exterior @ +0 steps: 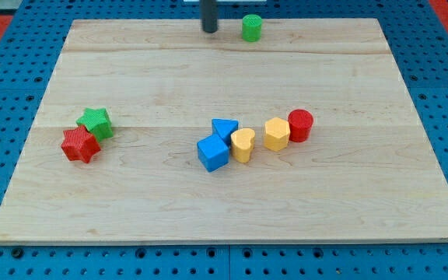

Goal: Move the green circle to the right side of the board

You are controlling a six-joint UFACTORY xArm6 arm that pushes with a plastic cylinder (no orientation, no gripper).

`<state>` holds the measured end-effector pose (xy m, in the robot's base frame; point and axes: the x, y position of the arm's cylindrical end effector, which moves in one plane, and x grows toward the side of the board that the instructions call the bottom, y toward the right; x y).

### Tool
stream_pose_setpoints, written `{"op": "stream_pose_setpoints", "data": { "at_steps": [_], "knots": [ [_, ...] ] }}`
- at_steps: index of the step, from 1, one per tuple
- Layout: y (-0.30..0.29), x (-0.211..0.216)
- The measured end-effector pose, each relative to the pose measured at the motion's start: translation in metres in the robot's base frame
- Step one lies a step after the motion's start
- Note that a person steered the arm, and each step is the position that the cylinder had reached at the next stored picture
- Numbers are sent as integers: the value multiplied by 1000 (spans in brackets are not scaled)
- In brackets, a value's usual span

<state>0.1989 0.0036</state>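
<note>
The green circle (251,28) is a small green cylinder standing near the top edge of the wooden board (208,202), a little right of the middle. My tip (209,30) is a dark rod end on the board to the left of the green circle, with a gap of about one block width between them.
A green star (96,122) and a red star (79,145) touch at the view's left. In the middle lie a blue cube (213,153), a blue triangle (225,129), a yellow heart (243,145), a yellow hexagon (277,134) and a red cylinder (300,125).
</note>
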Motion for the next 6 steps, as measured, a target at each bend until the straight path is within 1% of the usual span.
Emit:
{"op": "stream_pose_setpoints", "data": {
  "at_steps": [1, 2, 3, 5, 6],
  "knots": [
    [59, -2],
    [86, 7],
    [82, 23],
    [129, 32],
    [116, 105]
  ]
}}
